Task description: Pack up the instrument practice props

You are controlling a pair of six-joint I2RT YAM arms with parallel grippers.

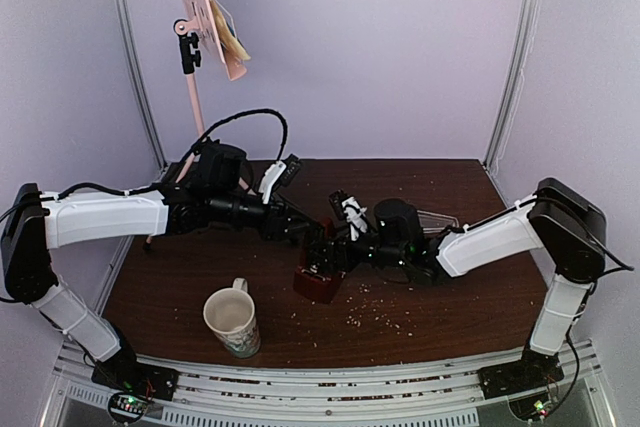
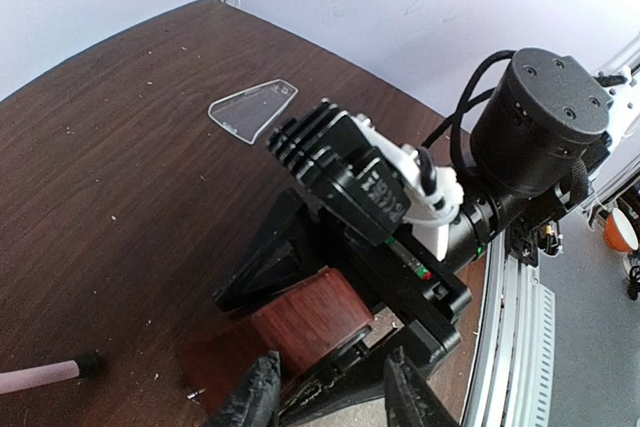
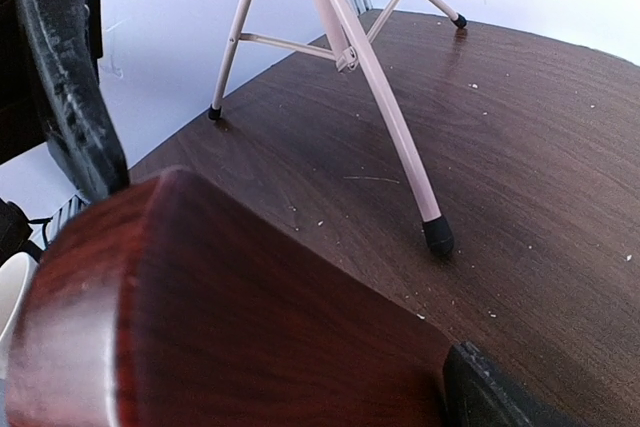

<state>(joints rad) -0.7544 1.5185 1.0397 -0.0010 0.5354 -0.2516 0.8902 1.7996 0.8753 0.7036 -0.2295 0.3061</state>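
The dark red-brown metronome (image 1: 318, 284) sits at the table's middle, and its wood body fills the right wrist view (image 3: 200, 327). My right gripper (image 1: 324, 259) (image 3: 280, 247) is shut on it, one finger (image 3: 70, 97) on each side. The left wrist view shows that grip on the metronome (image 2: 310, 315). My left gripper (image 1: 305, 234) (image 2: 330, 397) is open and empty, just beside the metronome. The clear wedge cover (image 2: 253, 109) (image 1: 436, 219) lies flat behind the right arm. The pink music stand (image 1: 192, 97) stands at the back left, with yellow and blue sheets (image 1: 232, 39) on its desk.
A cream patterned mug (image 1: 233, 322) stands near the front left edge. The stand's tripod legs (image 3: 385, 107) spread over the table's back left, one foot (image 2: 88, 362) close to my left gripper. Crumbs dot the tabletop (image 1: 380, 317).
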